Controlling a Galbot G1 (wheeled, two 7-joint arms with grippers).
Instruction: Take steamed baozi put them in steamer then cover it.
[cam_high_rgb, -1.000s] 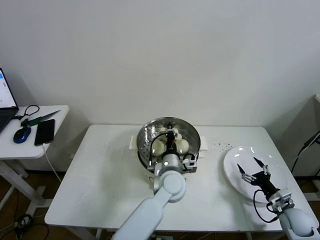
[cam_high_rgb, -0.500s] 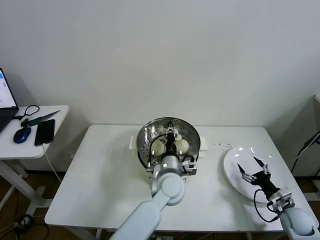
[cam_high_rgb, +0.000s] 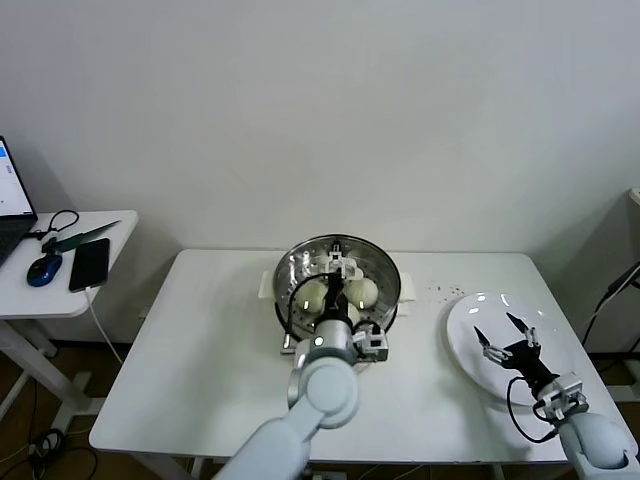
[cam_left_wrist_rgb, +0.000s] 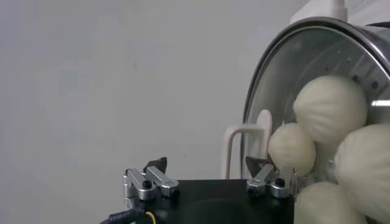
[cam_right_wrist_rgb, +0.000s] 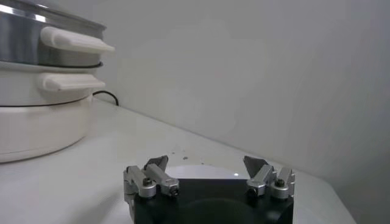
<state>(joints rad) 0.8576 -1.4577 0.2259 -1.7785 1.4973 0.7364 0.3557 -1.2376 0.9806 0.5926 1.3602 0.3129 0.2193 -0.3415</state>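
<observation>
The left tool hangs over the steamer, its fingers spread apart and grasping nothing. The baozi sit clustered on the perforated floor just below it; four show in the left wrist view, touching one another. They are round (no long axis to speak of). The steamer stands upright with its mouth facing up, near the far edge of the table, covered by its clear lid. The right tool hovers over the plate at the table's right side, released, well apart from the steamer.
</observation>
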